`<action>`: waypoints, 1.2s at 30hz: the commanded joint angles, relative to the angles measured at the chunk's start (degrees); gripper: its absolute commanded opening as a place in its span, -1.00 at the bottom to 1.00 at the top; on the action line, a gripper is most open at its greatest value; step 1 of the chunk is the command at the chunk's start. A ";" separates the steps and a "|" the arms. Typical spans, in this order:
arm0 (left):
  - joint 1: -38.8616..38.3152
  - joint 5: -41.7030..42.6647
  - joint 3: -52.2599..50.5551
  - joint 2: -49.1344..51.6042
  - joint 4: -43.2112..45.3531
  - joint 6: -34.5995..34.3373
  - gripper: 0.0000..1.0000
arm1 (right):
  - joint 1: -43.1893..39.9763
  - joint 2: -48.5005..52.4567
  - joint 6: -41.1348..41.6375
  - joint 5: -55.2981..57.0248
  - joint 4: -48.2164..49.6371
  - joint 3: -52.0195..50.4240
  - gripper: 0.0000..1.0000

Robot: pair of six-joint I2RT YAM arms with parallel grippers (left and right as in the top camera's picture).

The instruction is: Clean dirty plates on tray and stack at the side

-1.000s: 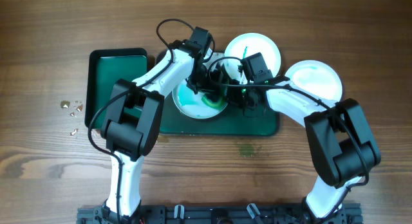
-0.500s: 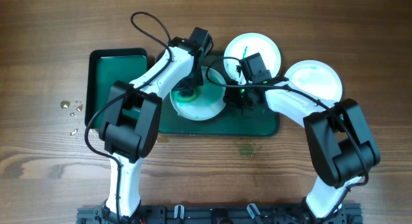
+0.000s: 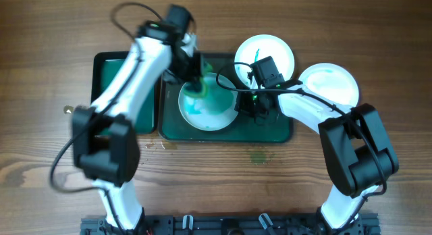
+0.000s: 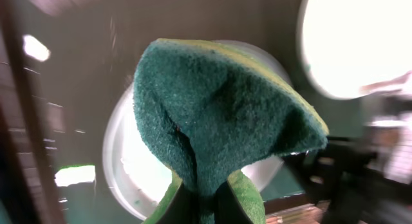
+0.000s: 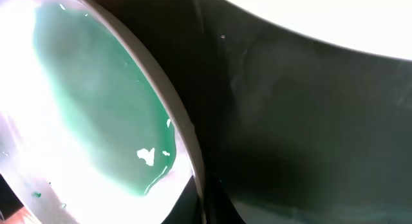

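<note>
Green sponge pinched in left tool hangs above plate rim.

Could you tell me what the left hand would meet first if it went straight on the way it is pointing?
Its sponge would probably touch the dirty plate on the tray first, though depth is unclear.

Plate on tray; second plate to right.
</note>
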 commanded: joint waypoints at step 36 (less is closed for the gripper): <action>7.67 1.36 0.61 -4.79 0.17 -0.07 -0.92 | 38.73 -19.91 -14.51 109.61 -28.17 6.60 -0.91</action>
